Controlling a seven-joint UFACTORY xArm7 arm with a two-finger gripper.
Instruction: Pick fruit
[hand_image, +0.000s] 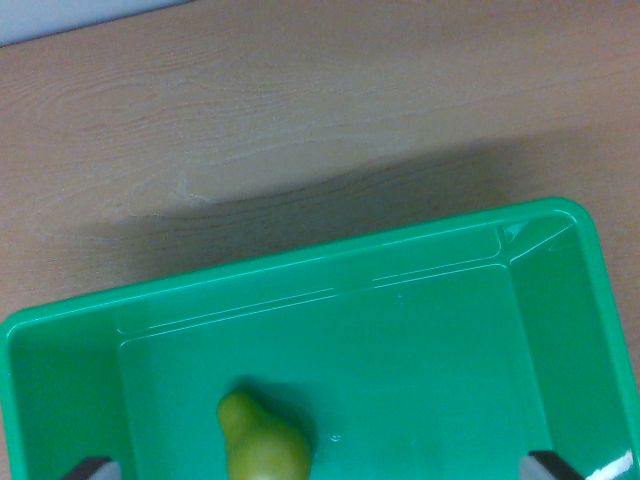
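A yellow-green pear (262, 445) lies on the floor of a green plastic tray (300, 262), cut off by the wrist view's bottom edge. Its narrow end points toward the tray's far wall. My gripper (325, 468) is open. Only the dark tips of its fingers show, one at the bottom left (93, 468) and one at the bottom right (553, 465). The pear sits between them, nearer the left fingertip, and touches neither.
The tray rests on a light wooden table (300, 110), which fills the upper half of the view. A shadow falls on the wood just beyond the tray's far rim. A pale strip shows at the top left corner.
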